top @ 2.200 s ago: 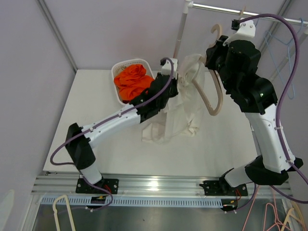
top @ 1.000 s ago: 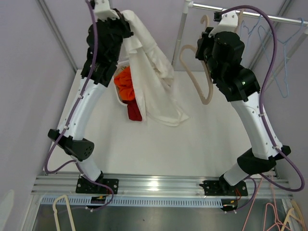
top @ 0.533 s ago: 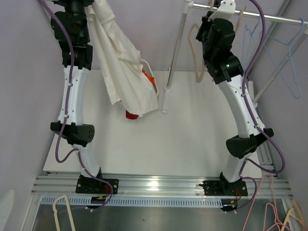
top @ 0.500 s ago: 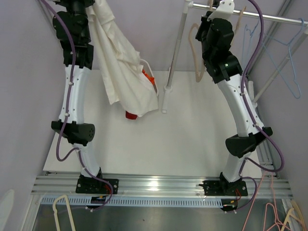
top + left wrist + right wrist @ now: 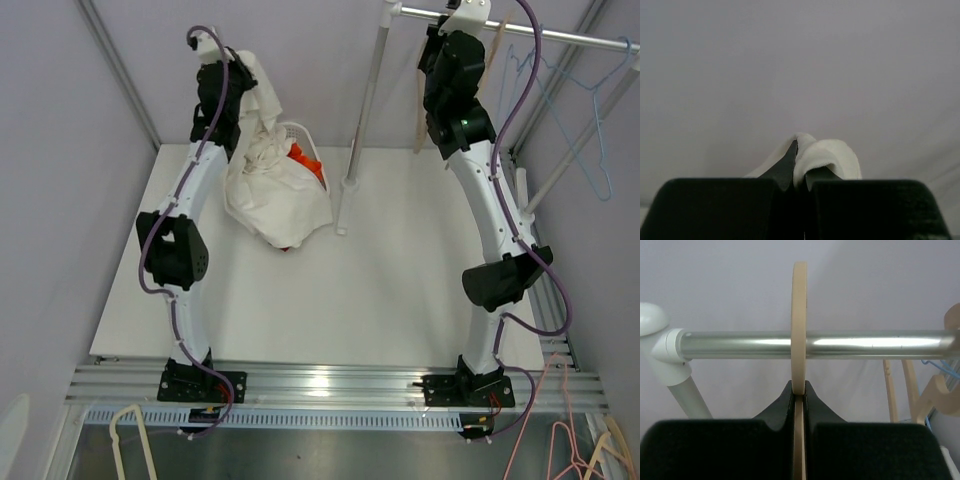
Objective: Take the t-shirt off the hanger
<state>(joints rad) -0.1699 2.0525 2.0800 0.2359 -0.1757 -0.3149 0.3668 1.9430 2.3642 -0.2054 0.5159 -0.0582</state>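
Observation:
The white t-shirt (image 5: 270, 180) hangs from my left gripper (image 5: 240, 75), which is shut on a fold of it (image 5: 832, 152); its lower part rests in and over the basket. The shirt is off the hanger. My right gripper (image 5: 445, 40) is raised high at the back right and shut on the beige hanger (image 5: 799, 330), whose hook is over the metal rail (image 5: 865, 344). In the top view the hanger's (image 5: 424, 110) body hangs just below the rail (image 5: 560, 35).
A white basket (image 5: 305, 150) with orange cloth (image 5: 305, 160) sits at the back of the table under the shirt. The rack's upright pole (image 5: 362, 110) stands mid-back. Other beige (image 5: 935, 385) and blue hangers (image 5: 600, 150) hang on the rail at right.
My left arm has come down with the shirt, which now bunches in and over the basket. My right gripper has carried the bare hanger over to the rail.

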